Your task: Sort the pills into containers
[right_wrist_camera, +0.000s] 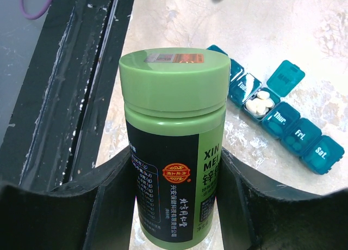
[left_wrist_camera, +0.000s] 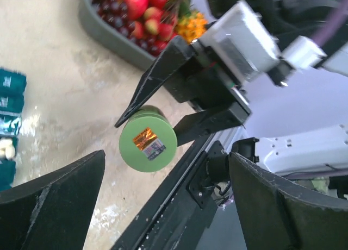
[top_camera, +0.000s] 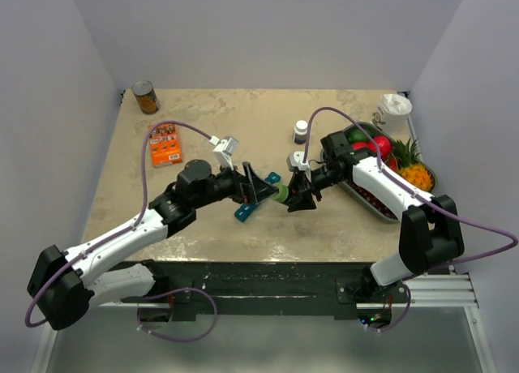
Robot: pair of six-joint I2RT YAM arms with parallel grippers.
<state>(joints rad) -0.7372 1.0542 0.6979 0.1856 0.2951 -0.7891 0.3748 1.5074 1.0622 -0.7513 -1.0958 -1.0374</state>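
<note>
The beige marbled worktop sits between pale grey walls, with a grey fruit tray at its right side. My left end effector is released, its jaws spread wide and facing the right one. My right end effector is clenched on a green pill bottle, cap still on. The containers, a teal strip, lie on the worktop under both end effectors. One lid stands up over white pills.

Teal containers, one open
</note>
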